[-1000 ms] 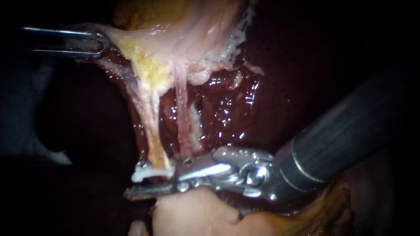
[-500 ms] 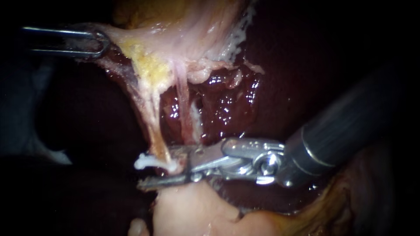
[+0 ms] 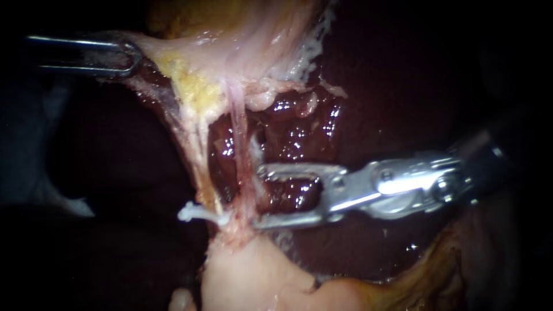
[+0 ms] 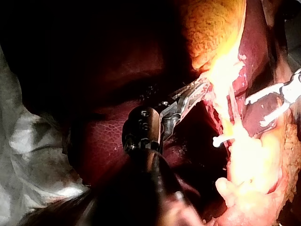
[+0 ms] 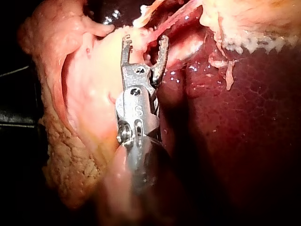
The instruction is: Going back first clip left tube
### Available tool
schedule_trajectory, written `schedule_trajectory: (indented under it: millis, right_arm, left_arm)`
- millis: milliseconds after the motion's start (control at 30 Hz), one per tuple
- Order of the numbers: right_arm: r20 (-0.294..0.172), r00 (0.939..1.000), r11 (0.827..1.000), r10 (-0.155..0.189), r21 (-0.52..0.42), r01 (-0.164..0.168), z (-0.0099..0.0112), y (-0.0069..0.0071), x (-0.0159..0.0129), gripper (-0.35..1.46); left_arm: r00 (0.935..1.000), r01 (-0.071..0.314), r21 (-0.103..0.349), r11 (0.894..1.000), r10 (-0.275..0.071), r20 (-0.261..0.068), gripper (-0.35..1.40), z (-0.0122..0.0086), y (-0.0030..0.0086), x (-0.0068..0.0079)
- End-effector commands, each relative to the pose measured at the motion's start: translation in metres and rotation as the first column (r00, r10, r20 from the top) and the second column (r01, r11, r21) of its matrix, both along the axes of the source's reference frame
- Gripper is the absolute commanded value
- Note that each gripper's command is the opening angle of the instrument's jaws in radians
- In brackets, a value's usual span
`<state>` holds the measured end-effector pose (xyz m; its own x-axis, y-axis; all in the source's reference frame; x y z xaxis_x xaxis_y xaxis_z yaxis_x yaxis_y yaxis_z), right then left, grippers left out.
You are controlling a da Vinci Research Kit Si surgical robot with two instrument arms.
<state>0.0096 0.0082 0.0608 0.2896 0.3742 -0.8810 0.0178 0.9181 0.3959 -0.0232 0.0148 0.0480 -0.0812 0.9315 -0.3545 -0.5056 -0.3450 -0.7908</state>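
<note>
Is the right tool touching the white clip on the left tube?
Apart: left wrist view shows a clear gap between the right tool, jaws open, and the clip.

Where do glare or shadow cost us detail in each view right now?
Endoscope view: glints speckle the wet liver and the right instrument; the margins are black. Left wrist view: the pale tissue held by the left instrument is overexposed; its shaft sits in shadow. Right wrist view: lit unevenly, deep shadow right of the shaft, a few small glints.
</note>
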Motion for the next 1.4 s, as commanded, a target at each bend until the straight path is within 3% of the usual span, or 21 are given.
schedule_trajectory:
  millis: [33,233,367,633,767,1033,1400]
  right_arm:
    - [-0.001,1.0,1.0,-0.003,-0.011,0.003,-0.0003,0.0003,-0.0011,0.5]
    - [-0.006,0.9999,0.999,-0.016,-0.032,0.016,-0.0009,0.001,-0.0049,0.5]
    - [-0.008,0.9997,0.999,-0.021,-0.038,0.021,-0.0007,0.0012,-0.0059,0.5]
    - [-0.008,0.9997,0.999,-0.022,-0.038,0.022,-0.0006,0.0013,-0.0062,0.5]
    - [-0.008,0.9997,0.999,-0.022,-0.038,0.022,-0.0006,0.0012,-0.0062,0.5]
    - [-0.009,0.9997,0.999,-0.023,-0.038,0.022,-0.0008,0.0011,-0.0062,0.5]
    - [-0.007,0.9998,0.999,-0.021,-0.038,0.02,-0.0008,0.0011,-0.0062,0.5]
  left_arm:
    - [1.0,0.001,0.0,1.0,-0.001,-0.002,-0.35,0.0,0.0,0.0]
    - [1.0,0.001,0.0,1.0,-0.001,-0.002,-0.35,0.0,0.0,0.0]
    - [1.0,0.001,0.0,1.0,-0.001,-0.002,-0.35,0.0,0.0,0.0]
    - [1.0,0.003,-0.01,1.0,-0.003,-0.006,-0.35,0.0006,-0.0002,-0.0007]
    - [0.9998,0.012,-0.018,1.0,-0.012,-0.014,-0.35,0.0018,-0.0006,-0.002]
    - [1.0,-0.003,-0.028,1.0,0.004,0.002,-0.35,0.005,-0.002,-0.0049]
    - [0.9999,-0.012,-0.027,1.0,0.012,0.001,-0.35,0.0055,-0.0021,-0.005]
